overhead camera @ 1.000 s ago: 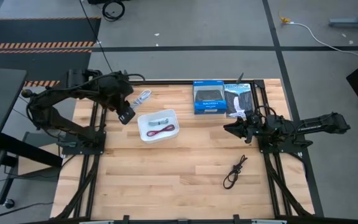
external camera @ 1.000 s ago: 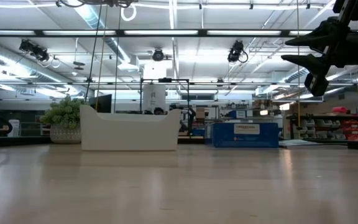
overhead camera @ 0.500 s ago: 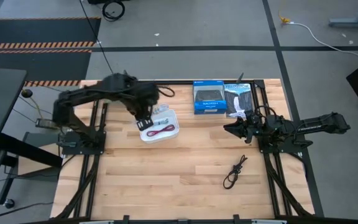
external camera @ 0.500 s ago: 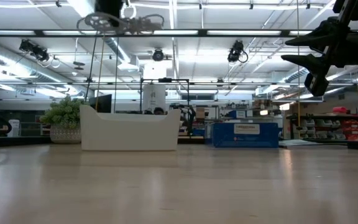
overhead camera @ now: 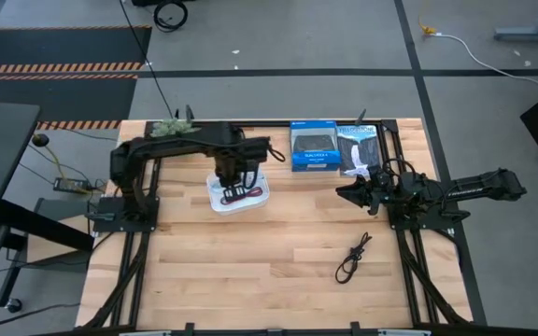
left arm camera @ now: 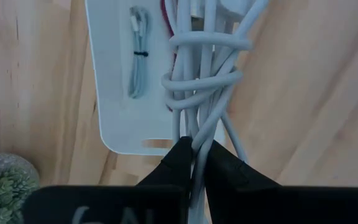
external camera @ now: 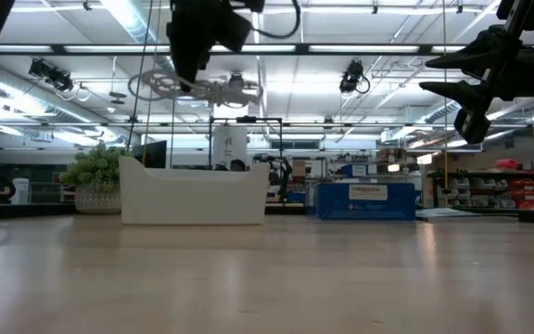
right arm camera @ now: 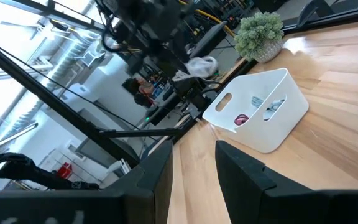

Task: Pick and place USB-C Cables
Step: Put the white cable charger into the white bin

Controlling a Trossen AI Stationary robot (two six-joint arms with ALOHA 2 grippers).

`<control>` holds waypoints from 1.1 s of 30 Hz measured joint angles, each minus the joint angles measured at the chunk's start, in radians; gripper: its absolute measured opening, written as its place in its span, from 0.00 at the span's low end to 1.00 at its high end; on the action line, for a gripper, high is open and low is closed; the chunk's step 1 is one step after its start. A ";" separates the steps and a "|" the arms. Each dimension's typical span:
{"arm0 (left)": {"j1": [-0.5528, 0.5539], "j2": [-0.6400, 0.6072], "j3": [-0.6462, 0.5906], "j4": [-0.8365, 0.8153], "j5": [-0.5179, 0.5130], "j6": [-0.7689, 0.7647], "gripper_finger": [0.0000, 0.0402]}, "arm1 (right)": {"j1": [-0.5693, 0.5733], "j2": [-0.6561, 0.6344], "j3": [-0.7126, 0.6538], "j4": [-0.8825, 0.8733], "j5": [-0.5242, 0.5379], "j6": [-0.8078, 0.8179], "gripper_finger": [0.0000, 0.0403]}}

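My left gripper (overhead camera: pixel 233 174) hovers over the white tray (overhead camera: pixel 215 198), shut on the white cable bundle (left arm camera: pixel 205 74); the low view shows that bundle (external camera: pixel 202 88) above the tray (external camera: pixel 193 195). A silver-grey cable (left arm camera: pixel 138 53) lies in the tray (left arm camera: pixel 120 106), and a maroon cable (overhead camera: pixel 243 195) lies beside it. The black cable (overhead camera: pixel 353 257) rests on the table near the right arm. My right gripper (overhead camera: pixel 344 193) waits open above the table's right side, its fingers apart in the right wrist view (right arm camera: pixel 194 171). My left gripper pinches the white cable bundle between its two fingers (left arm camera: pixel 173 165), on the strands at one end (left arm camera: pixel 194 140), just short of the wrapped middle. The fingers come from above, pointing down. The bundle is lifted clear and hangs over the tray.
A blue box (overhead camera: pixel 312 147) and a black box (overhead camera: pixel 358 149) lie at the far edge, right of the tray. A small potted plant (overhead camera: pixel 171 126) stands at the far left corner. Bare wood fills the table's near half around the black cable.
My left arm has swung from the table's left side toward the right, carrying the white cable bundle. It now stands over the tray. In the low view the gripper and bundle have also come down. The right arm has kept still.
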 joint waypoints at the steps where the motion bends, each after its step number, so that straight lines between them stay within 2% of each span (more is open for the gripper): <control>1: 0.003 0.014 0.000 -0.002 -0.004 0.001 0.07 | 0.000 0.000 0.000 0.000 0.000 0.000 0.32; 9: 0.051 0.124 0.000 -0.016 -0.006 -0.111 0.07 | 0.000 0.000 0.000 0.000 0.000 0.000 0.32; 13: 0.070 0.173 -0.001 -0.018 0.026 -0.145 0.07 | 0.000 0.000 0.000 0.000 -0.001 0.000 0.32; 33: 0.086 0.315 0.001 -0.003 0.027 -0.163 0.09 | 0.000 0.000 0.000 0.001 -0.002 0.000 0.32</control>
